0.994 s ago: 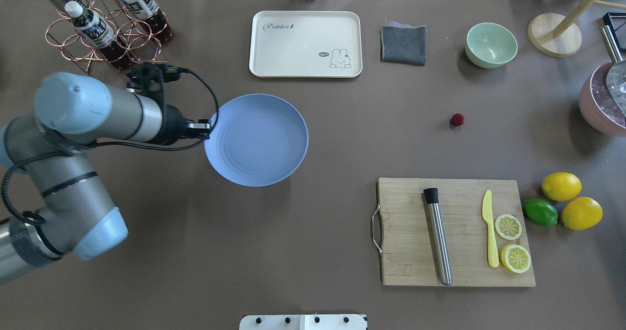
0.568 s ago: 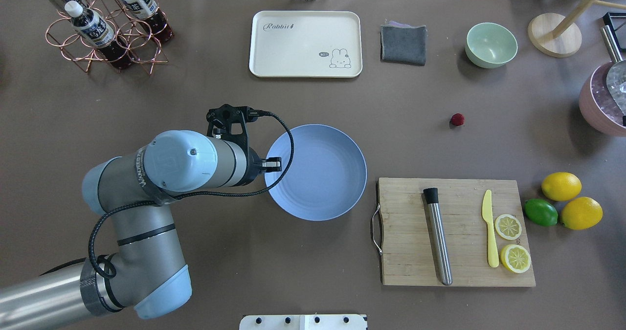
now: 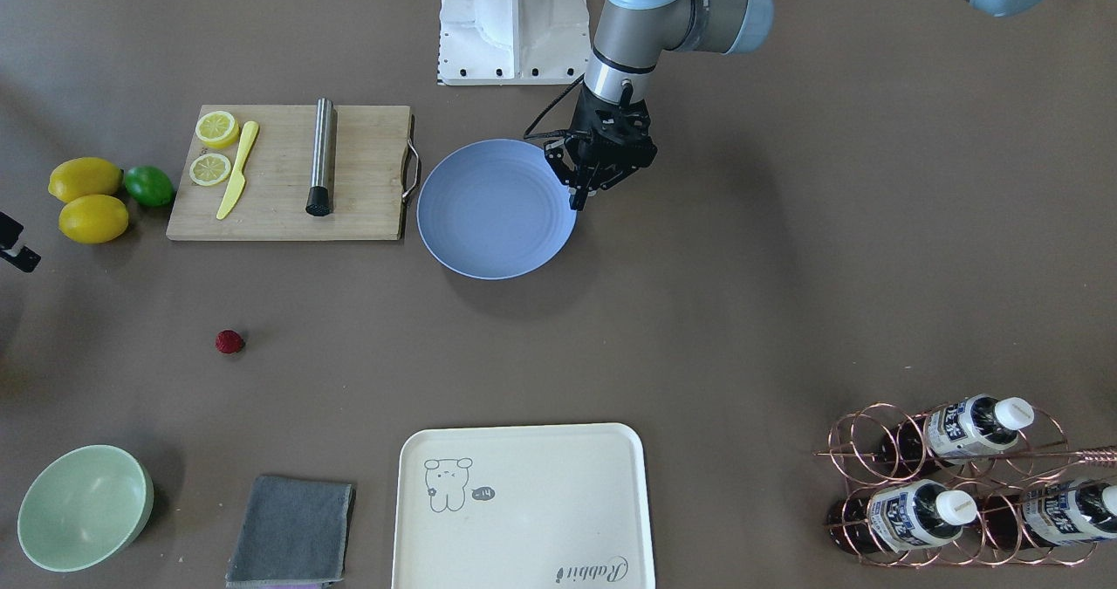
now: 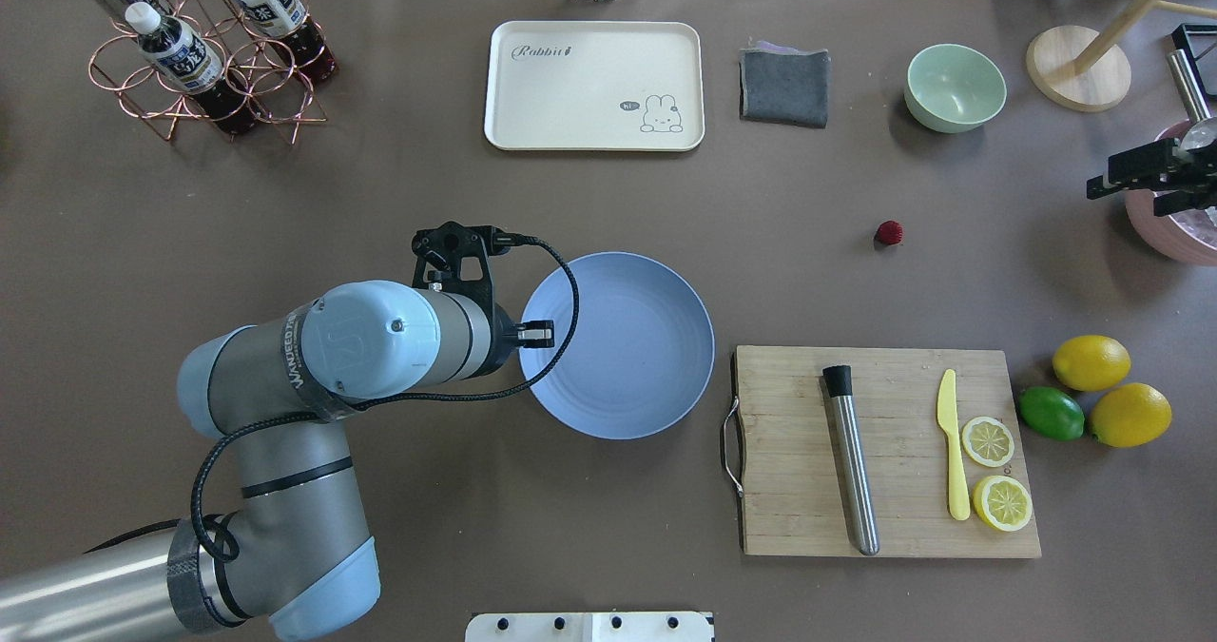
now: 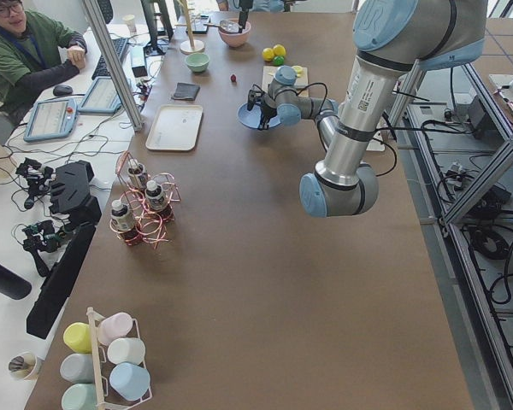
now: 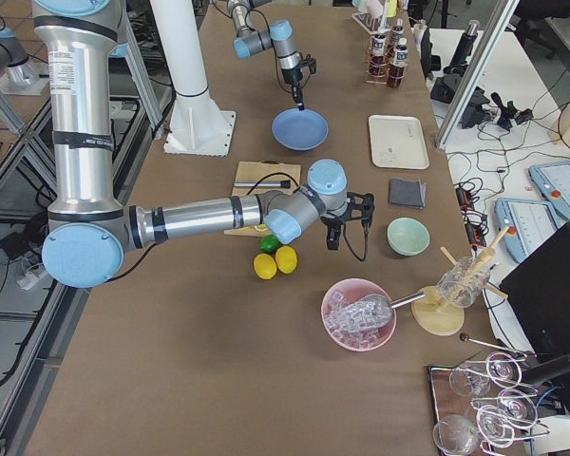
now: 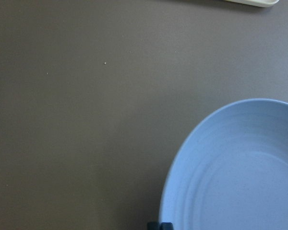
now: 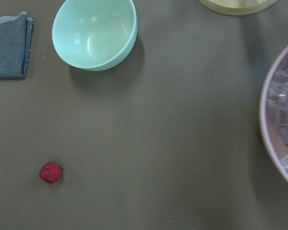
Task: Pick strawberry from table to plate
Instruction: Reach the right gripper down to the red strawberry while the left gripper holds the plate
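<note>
Overhead exterior: strawberry (image 4: 888, 233) sits alone on the table (image 4: 808, 271), well apart from the plate (image 4: 627, 357) and between green bowl (image 4: 955, 87) and cutting board (image 4: 889, 452). Left gripper (image 4: 537, 334) is clamped on the plate's left rim. Right gripper (image 4: 1131, 190) hovers at the pink bowl (image 4: 1174, 233) — jaws apart, nothing held.

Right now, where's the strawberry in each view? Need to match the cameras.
Front-facing: strawberry at lower left.
Overhead: right of centre.
Exterior left: tiny red dot near the top.
Exterior right: cannot make it out.
Left wrist: not in it.
Right wrist: lower left.
Landmark: pale green bowl, close by in every view that shows the berry.
</note>
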